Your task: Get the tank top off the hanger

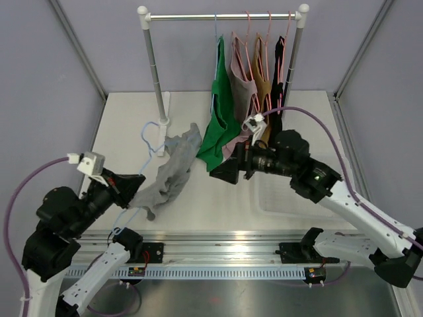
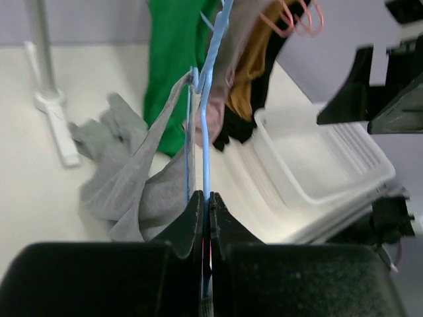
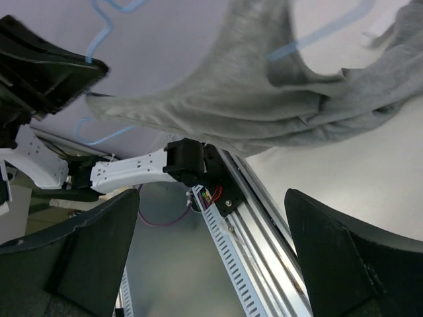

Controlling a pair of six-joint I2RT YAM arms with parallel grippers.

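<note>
**Hanger Clamped in Left Gripper, Grey Tank Top Draped From It**

In the top external view, the left gripper [image 1: 140, 181] is seen closed on the wire of the blue hanger [image 1: 151, 150]. The grey tank top [image 1: 173, 168] is spread just beyond its tips, partly lying on the white surface [image 1: 125, 119]. The right gripper [image 1: 217, 173] is held wide open, gripping nothing, just beside the tank top. A pale bin [image 1: 277, 198] is set beneath the right arm, behind that gripper; its contents cannot be told here. Well beyond both grippers a rack [image 1: 221, 16] is stood, from which a green garment [image 1: 221, 125] is hung on a blue hanger and others on pink hangers [image 1: 268, 26]. The surface is enclosed by lilac walls [image 1: 39, 79].

In the left wrist view, the left gripper [image 2: 206, 205] is shown clamped shut on the hanger [image 2: 206, 132], whose wire rises straight ahead of the tips. A strap of the tank top [image 2: 132, 178] is looped over the wire, and the rest is slumped on the surface [image 2: 33, 178] to the left. To the right of the gripper the bin [image 2: 310, 165] is seen, its ribbed floor exposed.

In the right wrist view, the fingers of the right gripper [image 3: 211, 198] are spread far apart at the lower corners. The tank top [image 3: 251, 99] is stretched ahead of them, with the hanger [image 3: 330, 26] blurred across it.
</note>
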